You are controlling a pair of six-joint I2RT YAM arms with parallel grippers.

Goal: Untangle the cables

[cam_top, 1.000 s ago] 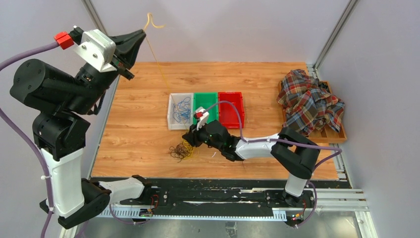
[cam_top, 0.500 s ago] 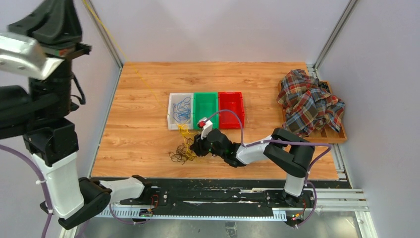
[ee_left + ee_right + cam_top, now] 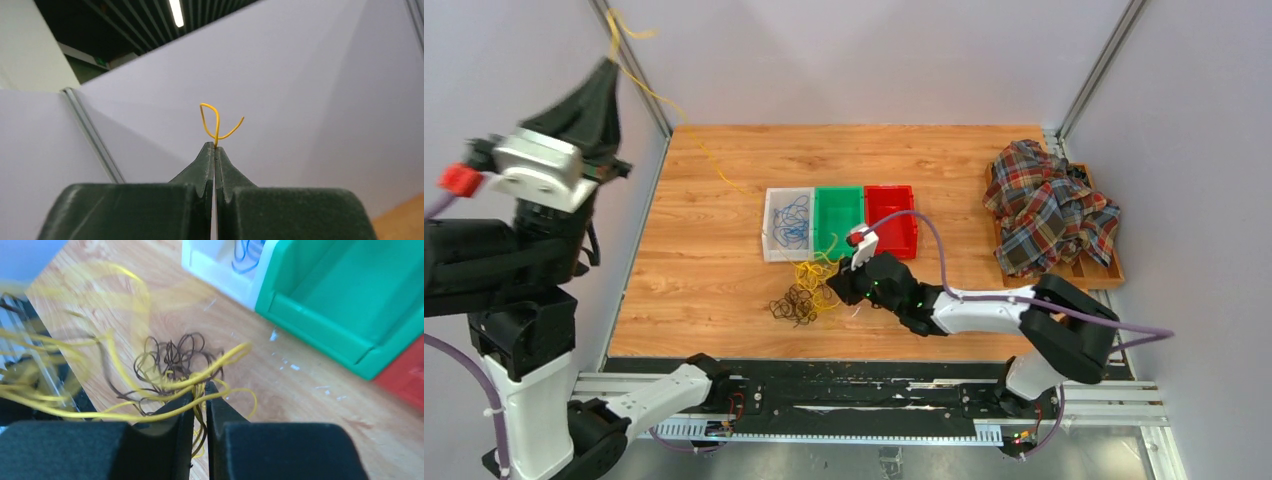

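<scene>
High at the left, the left gripper (image 3: 215, 146) is pinched tight on one end of a yellow cable (image 3: 217, 131), with a short loop poking past its tips. That cable slopes down and rightward, its long axis diagonal, toward the tangle (image 3: 799, 300) of yellow and brown cables on the table (image 3: 694, 260). Just right of the tangle sits the right gripper (image 3: 200, 390), the nearer one. Its jaws are almost together with yellow strands crossing the tips, but I cannot tell whether they grip.

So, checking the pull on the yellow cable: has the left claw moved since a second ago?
Yes. The left claw, shut on the yellow cable, swung left: it was right of the corner post and is now left of it.
</scene>
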